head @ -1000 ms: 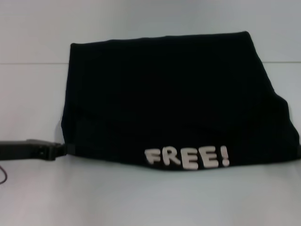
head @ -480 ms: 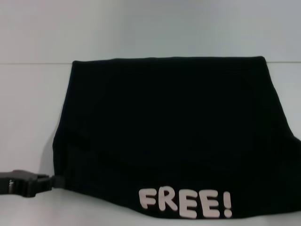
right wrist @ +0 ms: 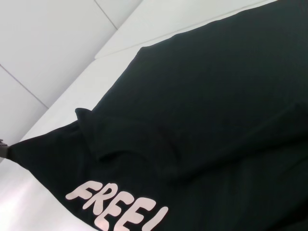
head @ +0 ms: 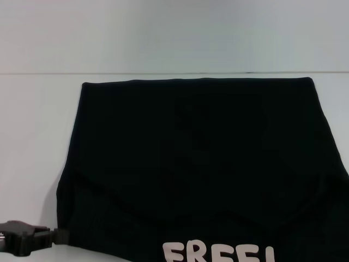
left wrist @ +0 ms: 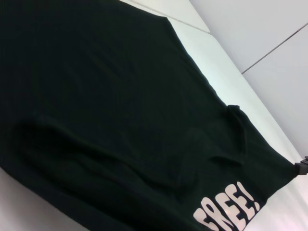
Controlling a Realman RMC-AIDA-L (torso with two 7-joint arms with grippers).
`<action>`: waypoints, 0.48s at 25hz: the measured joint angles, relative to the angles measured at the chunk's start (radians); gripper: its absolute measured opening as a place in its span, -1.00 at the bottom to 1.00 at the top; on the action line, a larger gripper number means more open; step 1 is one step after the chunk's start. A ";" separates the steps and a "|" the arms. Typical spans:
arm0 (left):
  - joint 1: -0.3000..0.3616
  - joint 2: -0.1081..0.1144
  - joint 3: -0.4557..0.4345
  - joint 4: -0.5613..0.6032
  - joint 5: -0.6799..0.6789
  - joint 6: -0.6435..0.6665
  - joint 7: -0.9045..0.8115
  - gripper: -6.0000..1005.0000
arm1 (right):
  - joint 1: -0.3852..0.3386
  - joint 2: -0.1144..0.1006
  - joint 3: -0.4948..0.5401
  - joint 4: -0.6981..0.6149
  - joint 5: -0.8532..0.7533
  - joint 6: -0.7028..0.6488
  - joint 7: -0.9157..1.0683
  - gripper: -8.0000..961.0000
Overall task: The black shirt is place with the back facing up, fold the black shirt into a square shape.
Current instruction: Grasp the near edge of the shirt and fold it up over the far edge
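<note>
The left gripper [head: 54, 237] sits low at the near left corner of the black shirt [head: 196, 158], its jaws closed on the cloth edge there, with the bulk of the shirt spreading away from the jaws toward the far side and across to the robot's right. From that pinched corner the fabric rises and hangs taut, so the near part is lifted off the white table [head: 32, 136] while the far edge lies flat in a straight line along the surface. White block lettering [head: 218, 254] reading "FREE!" shows on the lifted near edge, about midway between the two pinched corners. In the left wrist view the shirt [left wrist: 110, 106] fills most of the picture, and the right gripper [left wrist: 301, 167] appears as a small dark tip at the opposite corner, touching the cloth; whether its jaws are closed cannot be told. In the right wrist view the shirt [right wrist: 207, 110] runs to a stretched point where the left gripper [right wrist: 4, 150] meets it, and a loose fold [right wrist: 91, 130] lies just beyond that point.
</note>
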 joint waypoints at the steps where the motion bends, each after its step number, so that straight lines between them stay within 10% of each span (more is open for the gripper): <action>1: 0.002 -0.001 0.000 0.002 0.001 0.004 0.000 -0.99 | -0.002 0.000 0.000 0.000 0.000 -0.004 0.000 -0.98; 12: -0.012 0.002 0.000 -0.007 0.001 0.012 0.009 -0.99 | 0.027 -0.008 0.009 -0.003 -0.015 -0.028 -0.005 -0.98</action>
